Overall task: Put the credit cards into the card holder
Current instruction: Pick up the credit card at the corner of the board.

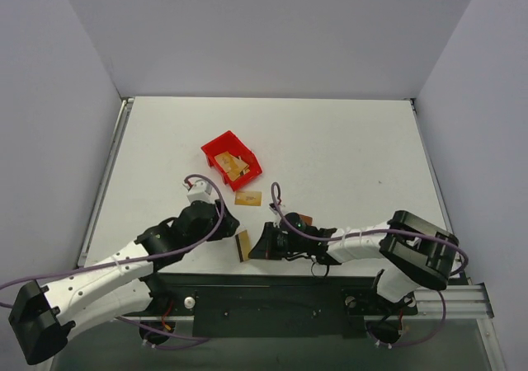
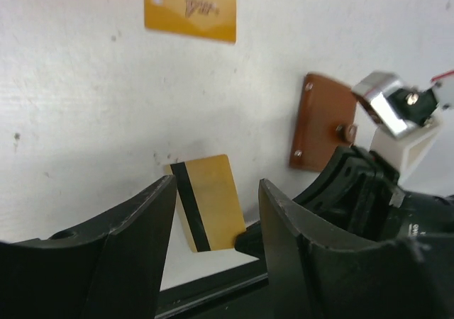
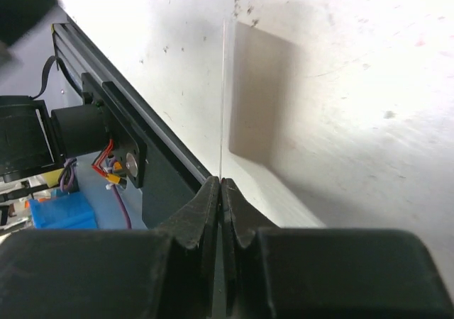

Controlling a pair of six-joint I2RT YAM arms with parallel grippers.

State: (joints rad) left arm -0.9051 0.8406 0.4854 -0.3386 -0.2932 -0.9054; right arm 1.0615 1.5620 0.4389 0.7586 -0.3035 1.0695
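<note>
Left gripper (image 2: pixel 216 186), well left of the card holder (image 2: pixel 323 127): jaws stand wide, nothing in them, and they frame the striped card (image 2: pixel 213 198) without touching it. Red bin (image 1: pixel 213 150) is up and left of the holder, with more credit cards (image 1: pixel 238 166) lying inside. One loose card (image 1: pixel 247 197) is flat on the table, between bin and holder.

The striped card sits left of the holder, tilted up on edge, dark stripe toward my left side. Right gripper (image 3: pixel 221 184) is clamped tight on one corner of it; its wrist view shows the card edge-on, rising straight from the pinched tips. The holder lies just right of that gripper, brown outside showing, snap and rivets visible. I can't tell whether a pocket is exposed.

Step in hand, my read: get the striped card to the holder.
- Corner pinch is thin, so I move slowly or the card swivels.
- Left jaws could steady the holder and open it first.
- I'd feed a short edge into the pocket at a low angle.

Writing: the loose card has a chip mark and some raised print, too blurred to read. No brand legible anywhere.
</note>
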